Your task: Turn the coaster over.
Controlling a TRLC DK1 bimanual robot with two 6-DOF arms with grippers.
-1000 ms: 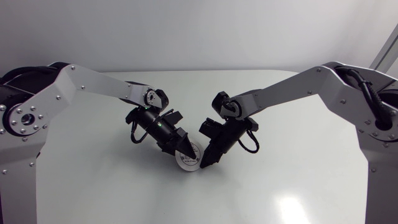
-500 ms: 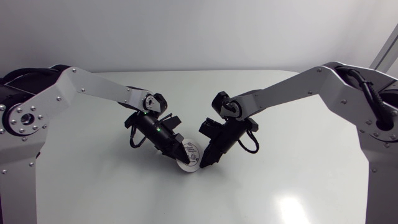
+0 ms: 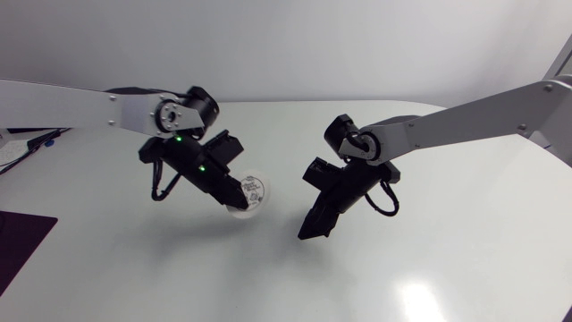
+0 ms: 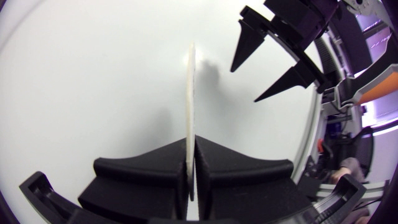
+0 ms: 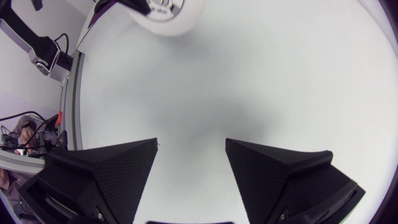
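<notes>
Just off worktop centre, toward 9 o'clock, the left gripper is clamped on the coaster. It's a thin white round disc, printed face showing from above. The left wrist view shows the coaster edge-on, pinched near its rim between both fingers of the left gripper. It looks lifted off the worktop, with a shadow beneath. The right gripper sits at about 4 o'clock from the coaster, near but not touching, fingers apart and holding nothing. The right wrist view agrees: right gripper spread wide, coaster well ahead of it.

Risks, as a judgement:
- The hold is only on the rim, so the disc could pivot or slip out if the wrist rolls fast.
- If dropped, it may land same face up.
- If the right gripper comes in to take it, a finger could knock the free edge and pop it loose.

Containers: none visible.
</notes>
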